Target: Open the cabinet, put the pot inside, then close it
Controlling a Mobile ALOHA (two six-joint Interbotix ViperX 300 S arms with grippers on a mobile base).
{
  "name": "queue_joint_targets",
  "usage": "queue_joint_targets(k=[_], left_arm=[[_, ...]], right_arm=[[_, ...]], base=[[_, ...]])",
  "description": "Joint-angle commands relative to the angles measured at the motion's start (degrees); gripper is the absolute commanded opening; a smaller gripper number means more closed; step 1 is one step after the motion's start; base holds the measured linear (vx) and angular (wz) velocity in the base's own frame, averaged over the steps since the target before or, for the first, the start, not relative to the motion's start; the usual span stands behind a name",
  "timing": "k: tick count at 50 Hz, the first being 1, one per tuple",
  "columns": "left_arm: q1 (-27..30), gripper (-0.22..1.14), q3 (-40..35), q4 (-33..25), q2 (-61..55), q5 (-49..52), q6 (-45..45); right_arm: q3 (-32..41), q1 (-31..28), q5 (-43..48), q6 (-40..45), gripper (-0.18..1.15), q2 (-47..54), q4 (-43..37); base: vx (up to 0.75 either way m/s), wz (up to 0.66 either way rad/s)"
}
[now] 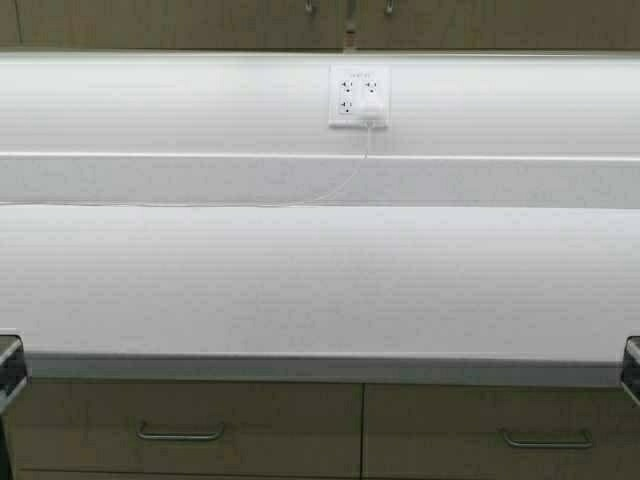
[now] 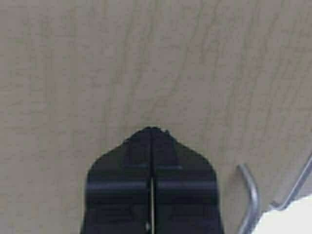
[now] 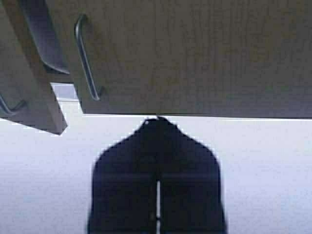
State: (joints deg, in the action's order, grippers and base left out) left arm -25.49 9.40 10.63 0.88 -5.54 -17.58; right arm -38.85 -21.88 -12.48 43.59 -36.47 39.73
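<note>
Two grippers, both with black fingers pressed together and nothing between them, point up at the wall cabinet. The left gripper (image 2: 152,131) fills the lower centre of its wrist view, its tips close to a tan wood-grain door (image 2: 146,63); whether they touch it cannot be told. One slim metal pull (image 2: 249,195) curves at the lower right of that frame, beside a second metal edge at the far right. The right gripper (image 3: 157,122) sits at lower centre of its own wrist view, tips just under the bottom edge of the cabinet (image 3: 195,53). That view alone shows one door (image 3: 34,83) swung ajar at upper left, with two pulls counted: one on the nearer door (image 3: 85,58), one partly seen on the open one.

One white countertop (image 1: 320,280) spans the high view, with one wall outlet (image 1: 358,96) at upper centre, a white plug in it and a thin cord (image 1: 330,190) trailing left. Two drawers (image 1: 190,425) with horizontal bar pulls line the bottom edge. Only the cabinet's lower strip (image 1: 200,25) shows along the top. No view shows the pot.
</note>
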Motion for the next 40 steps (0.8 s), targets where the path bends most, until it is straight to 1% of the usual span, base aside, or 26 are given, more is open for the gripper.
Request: queue_joint_targets(k=[1,4,11,24,31,40], left_arm=[[-1.23,0.04,-5.36,-0.09,-2.20,2.20,-0.09],[-1.23,0.04,-4.31,-0.09,-0.70,3.25,0.09],[-1.23,0.04,2.37,0.00,6.24,2.64,0.18],[-1.23,0.04,11.60,0.00,15.12,2.20,0.26],[-1.23,0.04,13.62,0.09,16.52,2.20,0.35],[-1.23,0.04,13.89,0.09,16.26,2.20,0.35]], right_arm=[[1.14,-0.44,-1.05,0.00,0.05,-0.79,-0.09],[1.14,-0.44,-1.32,0.00,0.05,-1.23,-0.09],[0.44,-0.44,-1.85,0.00,0.05,-2.72,-0.09],[-0.18,-0.35,-2.64,0.00,0.05,-3.60,-0.26],[-0.88,-0.44,-2.81,0.00,0.05,-4.04,-1.05],[-0.53,-0.44,-2.81,-0.09,0.05,-4.22,-1.05]], base=[[0.09,0.00],[0.08,0.01],[0.06,-0.01],[0.06,0.00],[0.05,-0.02],[0.02,-0.01]])
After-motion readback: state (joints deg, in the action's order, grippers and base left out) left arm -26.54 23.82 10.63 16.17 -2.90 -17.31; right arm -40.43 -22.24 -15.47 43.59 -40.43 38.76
